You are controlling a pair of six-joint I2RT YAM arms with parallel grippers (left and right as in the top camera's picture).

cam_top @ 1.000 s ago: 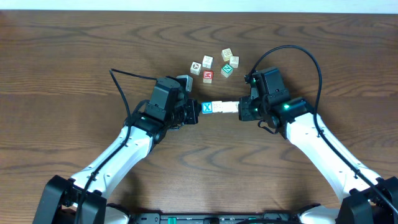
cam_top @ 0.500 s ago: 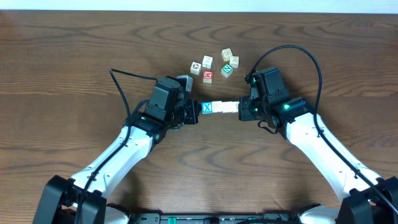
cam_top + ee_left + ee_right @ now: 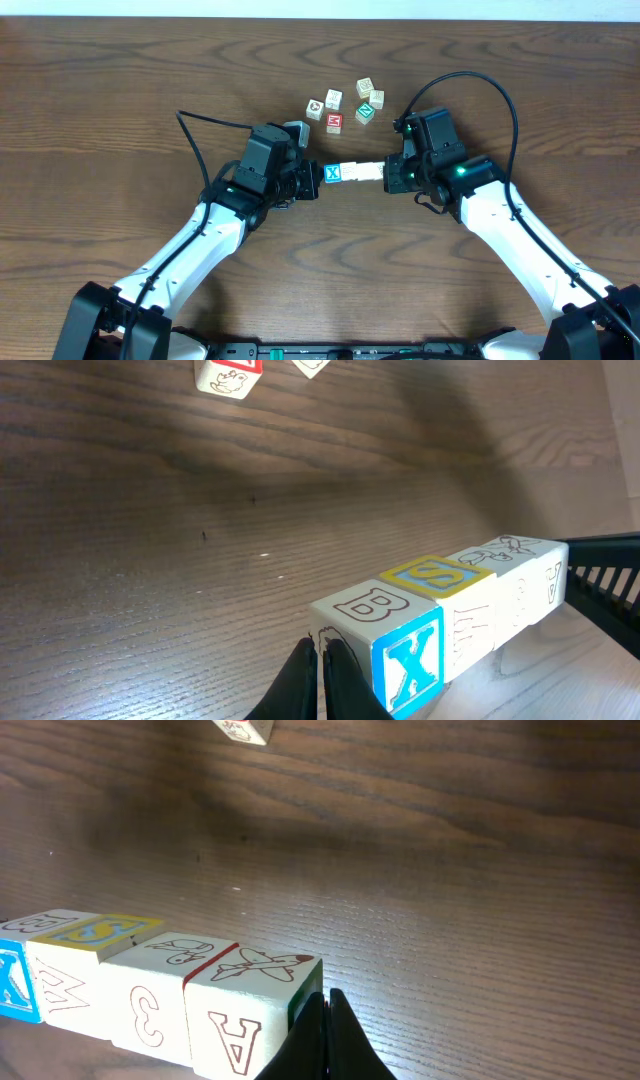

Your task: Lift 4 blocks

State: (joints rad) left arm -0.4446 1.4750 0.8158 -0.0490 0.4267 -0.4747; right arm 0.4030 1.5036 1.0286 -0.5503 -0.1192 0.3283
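Row of four small wooden alphabet cubes point(image 3: 352, 172), bright blue X cube point(image 3: 334, 173) at its 9 o'clock end, sits mid-bench, pinched between clenched left gripper point(image 3: 318, 178) and clenched right gripper point(image 3: 385, 173). Loose wooden cubes point(image 3: 334, 122) lie at 12 o'clock on the brown wooden bench point(image 3: 120, 90), well apart from the row.

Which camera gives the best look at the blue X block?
The left wrist view: the blue X block fills the foreground, its X plain. Overhead it is tiny; the right wrist view catches only its edge.

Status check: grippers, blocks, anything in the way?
Both shut: left gripper and right gripper press the ends of the four-block row. Row looks off the table. Loose cubes beyond, clear of it.
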